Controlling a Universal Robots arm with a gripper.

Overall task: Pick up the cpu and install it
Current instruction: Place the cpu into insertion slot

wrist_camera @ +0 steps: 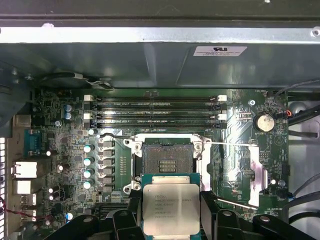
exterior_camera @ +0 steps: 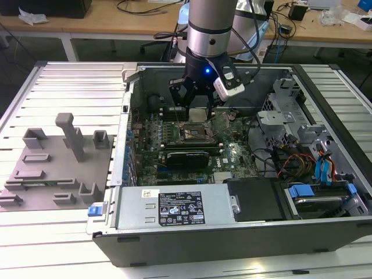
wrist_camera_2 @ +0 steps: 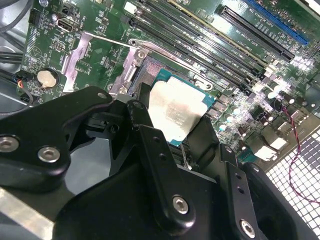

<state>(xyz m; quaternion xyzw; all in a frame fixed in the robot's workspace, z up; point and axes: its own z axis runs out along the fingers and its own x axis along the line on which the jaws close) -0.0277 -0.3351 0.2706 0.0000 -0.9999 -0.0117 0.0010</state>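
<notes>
Plainly, claw (wrist_camera: 171,201) grips cpu (wrist_camera: 171,210); first wrist view shows open socket (wrist_camera: 167,158).

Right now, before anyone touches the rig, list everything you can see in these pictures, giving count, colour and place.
cpu: one, silver, held just over the motherboard by the socket
socket: one, dark, metal-framed, open, on the motherboard
motherboard: one, green, inside the case
expansion card: one, black, on the motherboard
coin battery: one, silver, on the motherboard
case: one, dark grey, open, on the table
fixture plate: one, grey, at the exterior view's left of the case
table: one, pale slatted metal, under case and plate
arm: one, silver, above the case
pincer: one, black, shut on the cpu
</notes>
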